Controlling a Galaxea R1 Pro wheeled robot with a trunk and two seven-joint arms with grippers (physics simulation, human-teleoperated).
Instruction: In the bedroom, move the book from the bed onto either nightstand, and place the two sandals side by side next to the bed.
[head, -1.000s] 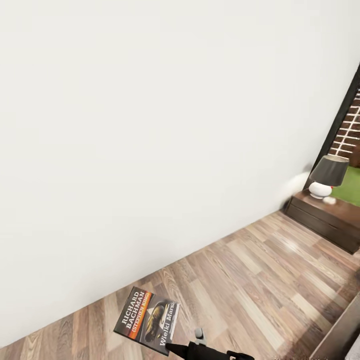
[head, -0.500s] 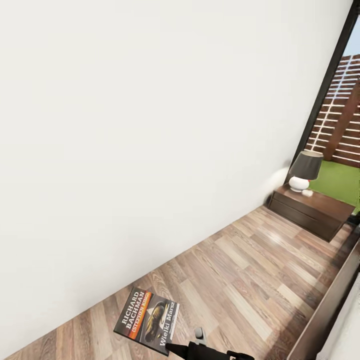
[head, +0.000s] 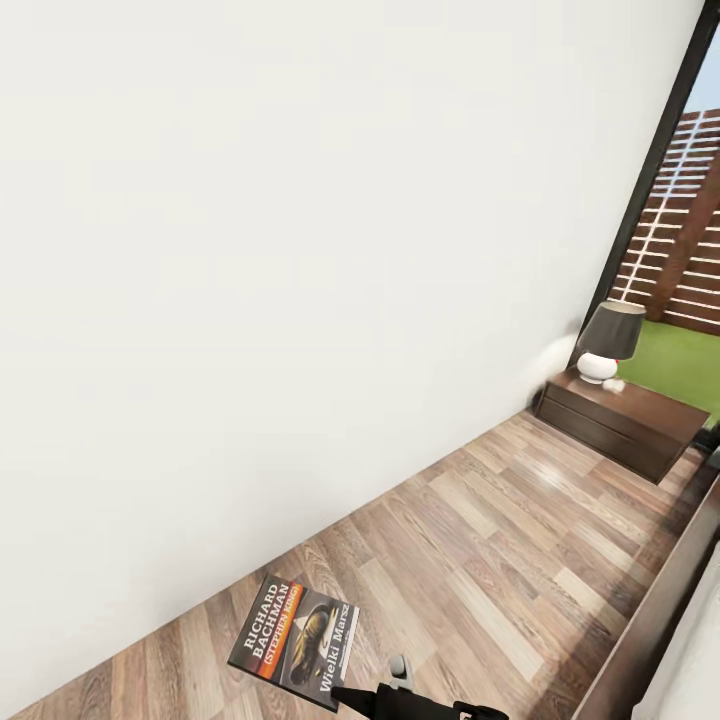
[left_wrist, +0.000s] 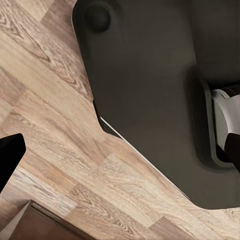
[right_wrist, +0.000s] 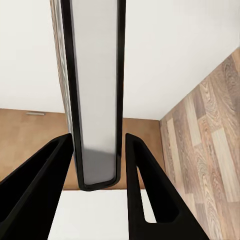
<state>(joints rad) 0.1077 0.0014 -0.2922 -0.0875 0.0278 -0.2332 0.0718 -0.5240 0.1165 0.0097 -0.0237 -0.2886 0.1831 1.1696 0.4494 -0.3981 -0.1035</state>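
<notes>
Clamped edge-on in the right pincer (right_wrist: 97, 165), the book (head: 296, 640) is held unchanged; the left pincer's state cannot be told.

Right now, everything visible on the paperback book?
The thin paperback book has a dark cover with an orange band, a picture, and white lettering reading "Richard Bachman (Stephen King)". It is held roughly level above the wood-plank floor, clamped at one edge by the right gripper. In the right wrist view its pale edge stands between the two black fingers.
</notes>
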